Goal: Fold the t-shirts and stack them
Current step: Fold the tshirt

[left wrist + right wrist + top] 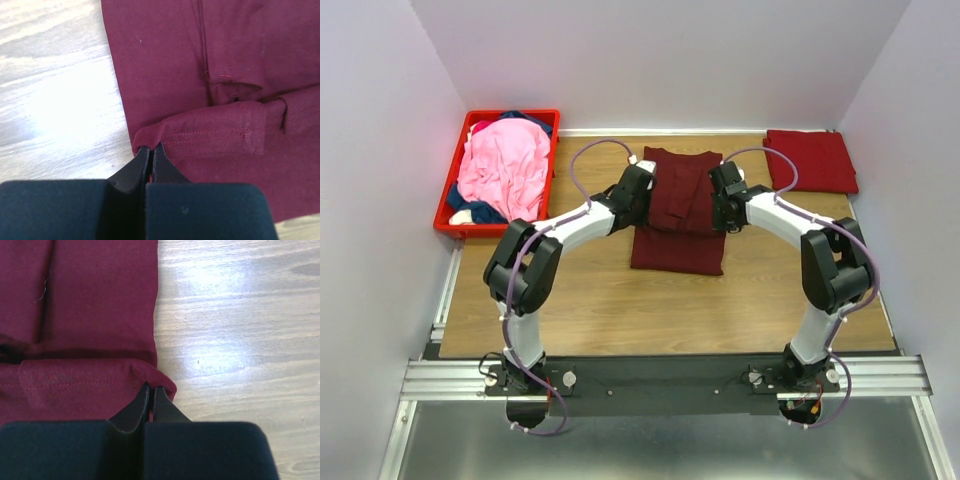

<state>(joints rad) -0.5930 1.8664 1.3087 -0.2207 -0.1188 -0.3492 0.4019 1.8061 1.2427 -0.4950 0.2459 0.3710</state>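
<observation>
A dark maroon t-shirt [678, 215] lies part-folded at the middle of the table, its hem edge lifted across the body. My left gripper [642, 190] is shut on the hem's left corner [145, 136], with the shirt to its right. My right gripper [722, 198] is shut on the hem's right corner [162, 381], with the shirt [95, 305] to its left. A folded red t-shirt [810, 160] lies at the far right. Pink [503, 170] and navy [460, 198] shirts are heaped in the crate.
The rigid red plastic crate [447, 226] stands at the far left by the wall. White walls close the table on three sides. Bare wood [660, 310] runs between the shirt and the arm bases.
</observation>
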